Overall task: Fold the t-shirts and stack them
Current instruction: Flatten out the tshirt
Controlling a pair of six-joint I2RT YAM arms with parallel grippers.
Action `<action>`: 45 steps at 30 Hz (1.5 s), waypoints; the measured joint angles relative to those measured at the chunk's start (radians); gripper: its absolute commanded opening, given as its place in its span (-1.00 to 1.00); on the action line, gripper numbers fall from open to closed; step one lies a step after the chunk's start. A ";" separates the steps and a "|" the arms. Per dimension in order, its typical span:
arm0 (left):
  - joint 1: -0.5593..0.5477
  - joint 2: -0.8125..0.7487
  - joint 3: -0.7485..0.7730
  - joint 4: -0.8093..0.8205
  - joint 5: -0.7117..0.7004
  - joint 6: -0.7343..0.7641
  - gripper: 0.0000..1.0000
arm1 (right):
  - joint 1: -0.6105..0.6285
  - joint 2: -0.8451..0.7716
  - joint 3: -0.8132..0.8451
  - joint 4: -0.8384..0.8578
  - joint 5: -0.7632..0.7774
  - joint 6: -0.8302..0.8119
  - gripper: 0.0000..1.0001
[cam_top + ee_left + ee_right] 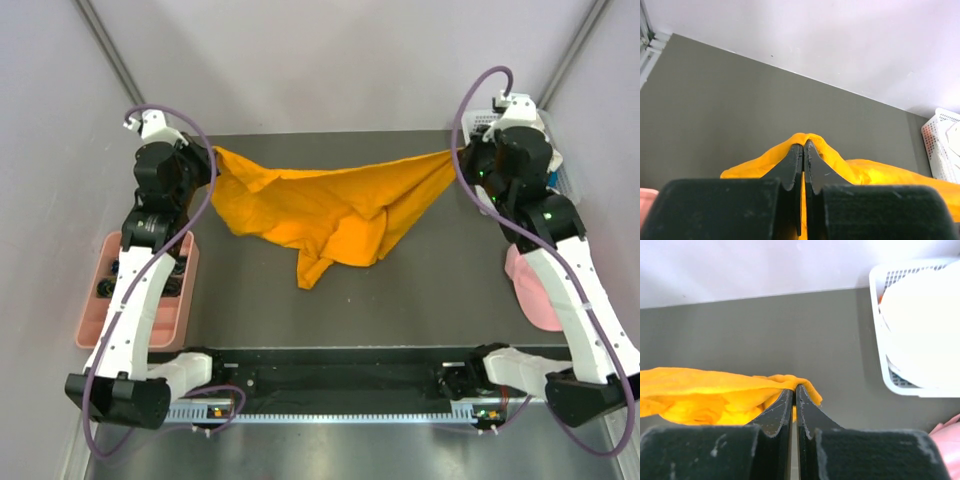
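Both arms are holding the orange t-shirt [330,210] stretched across the far half of the table [430,300]. The left gripper [803,145], out at about ten o'clock, is pinching one bunched edge of it, its fingers pressed together with orange cloth bulging over their tips. The right gripper [794,388], at about two o'clock, is clamping the opposite end the same way. Between them the shirt is sagging, and a crumpled fold is trailing toward six o'clock near the table's middle. At the far right corner a white basket [879,335] is holding a white t-shirt [920,320]. A pink cap [530,285] is lying at three o'clock and a pink tray [100,300] at nine.
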 measured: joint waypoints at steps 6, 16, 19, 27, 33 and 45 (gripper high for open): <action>0.000 -0.047 0.090 -0.123 0.022 0.043 -1.00 | 0.000 -0.106 0.014 -0.061 0.000 -0.030 -1.00; 0.000 -0.173 0.341 -0.288 0.049 0.072 -1.00 | 0.000 -0.237 0.188 -0.213 -0.010 -0.050 -1.00; 0.000 -0.197 0.418 -0.320 0.079 0.072 -1.00 | 0.000 -0.267 0.225 -0.241 -0.025 -0.047 -1.00; 0.000 -0.222 0.593 -0.370 0.138 0.084 -1.00 | 0.000 -0.298 0.221 -0.273 -0.034 -0.042 -1.00; 0.000 -0.216 0.616 -0.377 0.146 0.098 -1.00 | 0.000 -0.296 0.114 -0.272 -0.042 -0.040 -1.00; 0.001 -0.251 0.458 -0.404 0.288 0.094 -1.00 | 0.000 -0.394 -0.088 -0.344 -0.131 0.012 -1.00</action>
